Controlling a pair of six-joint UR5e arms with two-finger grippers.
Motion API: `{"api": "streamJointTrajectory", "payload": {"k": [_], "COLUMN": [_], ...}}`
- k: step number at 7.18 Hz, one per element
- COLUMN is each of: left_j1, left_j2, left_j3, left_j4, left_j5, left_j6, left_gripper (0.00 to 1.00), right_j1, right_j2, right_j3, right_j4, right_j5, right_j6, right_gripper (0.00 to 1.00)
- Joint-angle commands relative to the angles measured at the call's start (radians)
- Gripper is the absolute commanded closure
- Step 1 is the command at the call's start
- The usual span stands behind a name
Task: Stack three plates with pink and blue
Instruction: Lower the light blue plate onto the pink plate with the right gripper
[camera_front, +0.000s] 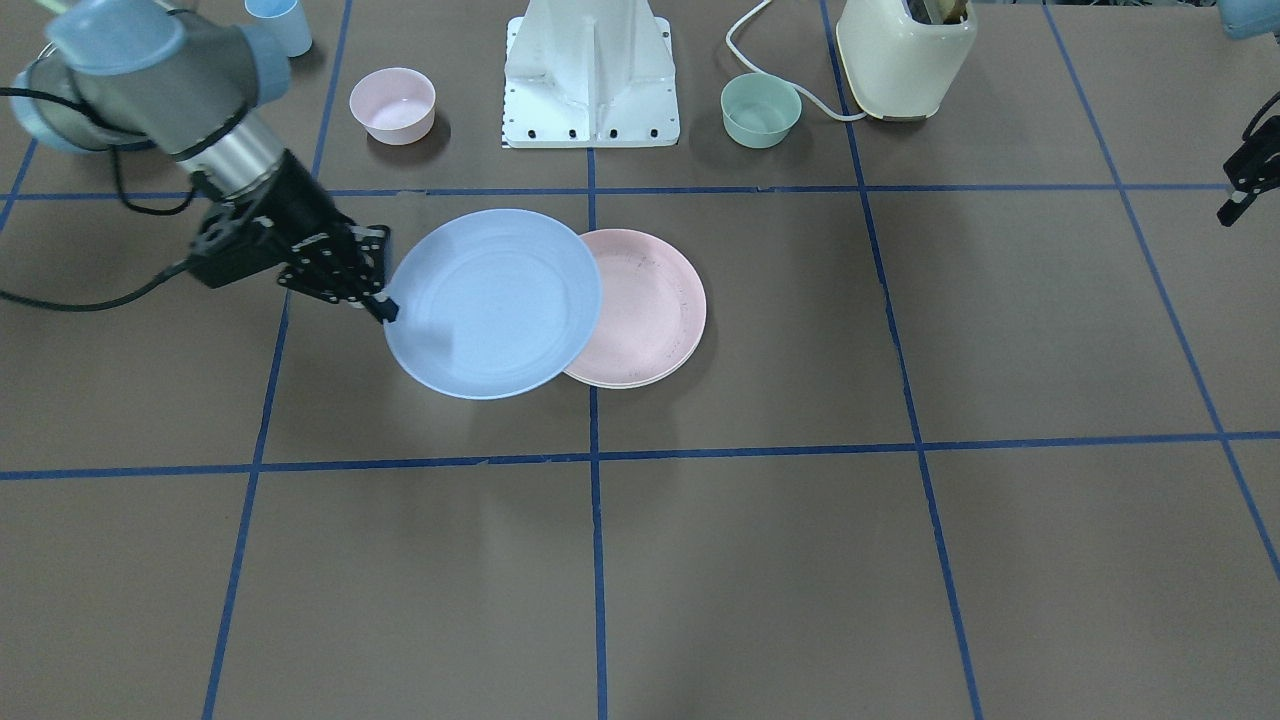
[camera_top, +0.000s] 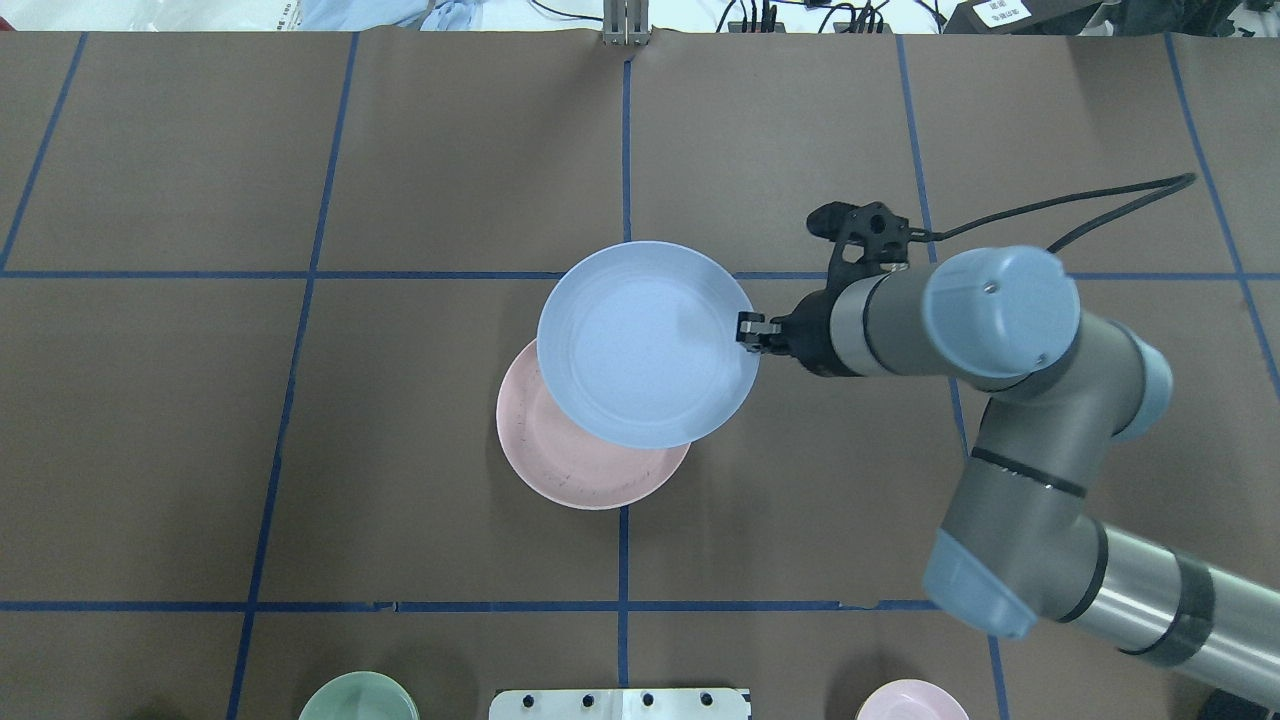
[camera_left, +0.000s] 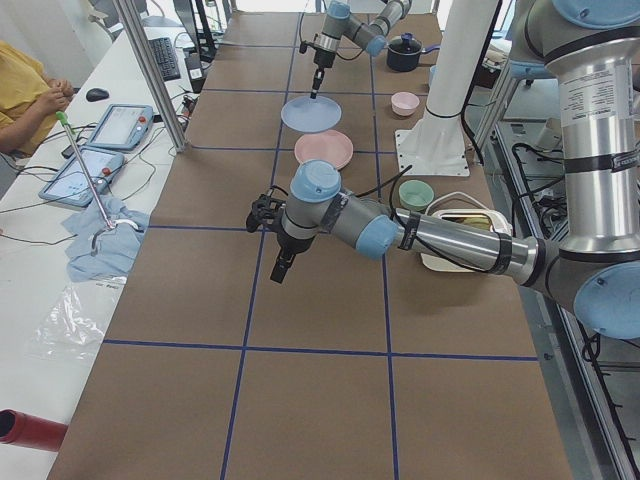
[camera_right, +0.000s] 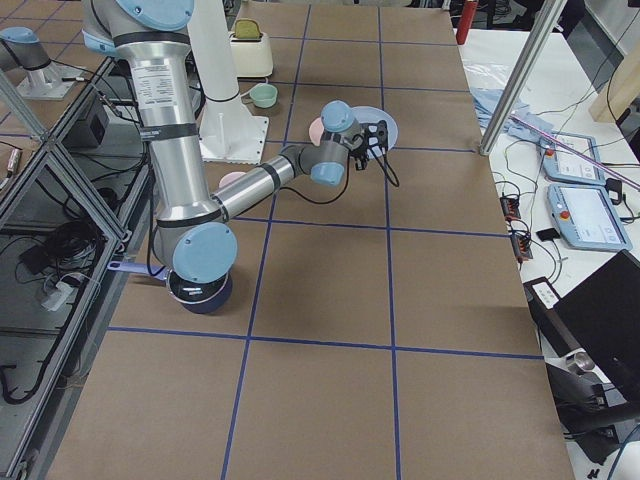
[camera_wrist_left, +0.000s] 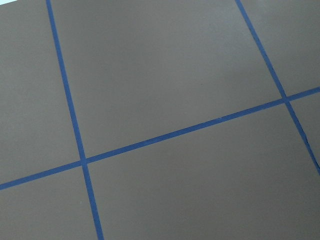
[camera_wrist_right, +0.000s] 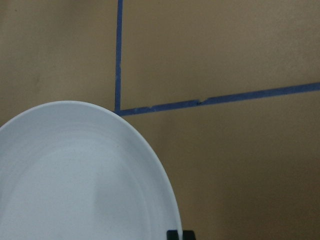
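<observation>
Right gripper (camera_top: 748, 330) is clamped on the rim of the blue plate (camera_top: 645, 345), holding it lifted and partly overlapping the pink plate (camera_top: 580, 470) on the table (camera_top: 400, 450). It should be centred over the pink, levelled, lowered until the rims nest, then released. Both are round, shallow, matte plastic with raised rims, and likely to tilt in an edge grip.

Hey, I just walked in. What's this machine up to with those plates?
The robot's right gripper is pinching the rim of a light blue round plastic plate and holding it partly over a pale pink round plastic plate that lies on the brown table. The blue one looks raised and off-centre, not yet stacked. The left gripper hangs off to the side over bare table, holding nothing that shows.
</observation>
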Motion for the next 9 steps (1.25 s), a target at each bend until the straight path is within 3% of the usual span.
{"api": "streamJointTrajectory", "payload": {"k": [1, 3, 5, 6, 7, 9], "left_j1": [-0.003, -0.003, -0.003, -0.003, -0.003, -0.003], "left_j2": [0.003, 0.003, 0.003, 0.003, 0.003, 0.003], "left_j3": [0.001, 0.001, -0.001, 0.002, 0.002, 0.007], "left_j4": [0.000, 0.000, 0.000, -0.001, -0.001, 0.000], "left_j5": [-0.001, -0.003, -0.003, -0.003, -0.003, -0.003], "left_j6": [0.002, 0.002, 0.002, 0.002, 0.002, 0.000], "left_gripper": [0.00, 0.00, 0.00, 0.00, 0.00, 0.00], "right_j1": [-0.092, -0.096, -0.105, -0.112, -0.137, -0.095], "right_j2": [0.037, 0.097, 0.094, 0.097, 0.097, 0.108], "right_j3": [-0.028, -0.112, -0.113, -0.113, -0.119, -0.093], "right_j4": [-0.052, -0.052, -0.051, -0.041, -0.049, -0.098], "right_j5": [-0.085, -0.105, -0.107, -0.107, -0.163, -0.141], "right_j6": [0.030, 0.030, 0.030, 0.033, 0.035, 0.020], "right_gripper": [1.00, 1.00, 1.00, 0.51, 0.01, 0.00]}}
